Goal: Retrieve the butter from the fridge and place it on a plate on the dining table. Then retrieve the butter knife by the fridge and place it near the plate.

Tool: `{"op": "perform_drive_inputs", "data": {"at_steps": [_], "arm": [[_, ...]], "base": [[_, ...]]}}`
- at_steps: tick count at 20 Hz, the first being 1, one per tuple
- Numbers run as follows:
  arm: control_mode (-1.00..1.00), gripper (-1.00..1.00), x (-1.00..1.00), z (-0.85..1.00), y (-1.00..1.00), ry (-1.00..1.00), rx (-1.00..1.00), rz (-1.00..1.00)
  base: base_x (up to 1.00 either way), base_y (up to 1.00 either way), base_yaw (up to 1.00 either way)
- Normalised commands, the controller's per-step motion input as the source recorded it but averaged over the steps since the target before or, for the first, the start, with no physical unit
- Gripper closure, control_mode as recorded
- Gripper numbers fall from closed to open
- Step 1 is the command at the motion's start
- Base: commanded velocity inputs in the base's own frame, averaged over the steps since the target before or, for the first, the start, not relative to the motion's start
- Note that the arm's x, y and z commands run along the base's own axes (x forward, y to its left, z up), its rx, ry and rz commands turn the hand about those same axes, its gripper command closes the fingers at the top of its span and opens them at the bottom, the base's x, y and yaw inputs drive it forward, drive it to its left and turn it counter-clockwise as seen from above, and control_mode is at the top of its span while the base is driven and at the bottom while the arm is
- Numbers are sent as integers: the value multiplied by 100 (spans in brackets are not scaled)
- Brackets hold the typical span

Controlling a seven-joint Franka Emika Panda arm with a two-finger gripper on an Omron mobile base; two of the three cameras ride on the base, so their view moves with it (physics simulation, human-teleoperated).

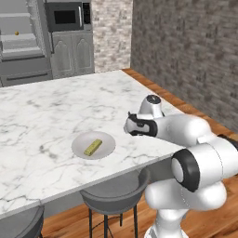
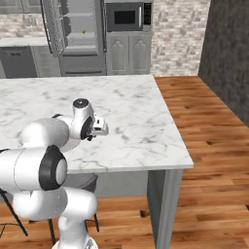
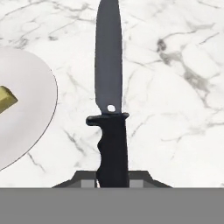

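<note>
White and dark-jointed, the arm folds low over the near edge of the dining table (image 1: 42, 107), its forearm reaching in from the 4 o'clock corner of the left base view and ending at a wrist turned down toward the marble. The gripper (image 3: 112, 181) is closed on the handle of the butter knife (image 3: 109, 109), whose dark blade runs straight up toward 12 o'clock in the hand view, over the veined top; whether the blade touches the marble or hangs just above it is hard to say from that angle.

At 9 o'clock from the knife in the hand view lies the plate (image 3: 30, 109), near the blade but apart from it, with the butter (image 3: 6, 99) resting on it. In the left base view the plate (image 1: 104, 144) sits at 9 o'clock from the wrist, the yellow butter (image 1: 93, 148) lying across its middle.

Two dark stools (image 1: 116, 193) stand tucked under the near table edge. Far back at 11 o'clock, the fridge (image 1: 23, 42) stands with a door open, beside a built-in microwave (image 1: 66, 16). Bare marble lies between the wrist and the plate.
</note>
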Motion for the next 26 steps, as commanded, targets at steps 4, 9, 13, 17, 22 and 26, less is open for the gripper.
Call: {"op": "perform_drive_inputs", "data": {"at_steps": [4,9,13,17,22,26], "arm": [[-100,100,35,-49,12,0,-12,0],[-100,100,42,-23,0,0,-2,0],[-100,100,34,-21,0,3,0,0],[-100,100,36,-39,0,10,1,0],[-100,100,28,-39,0,13,0,0],[-100,100,20,-33,0,8,0,0]], "base": [[0,0,0],[0,0,0],[0,0,0],[0,0,0],[0,0,0],[0,0,0]]}}
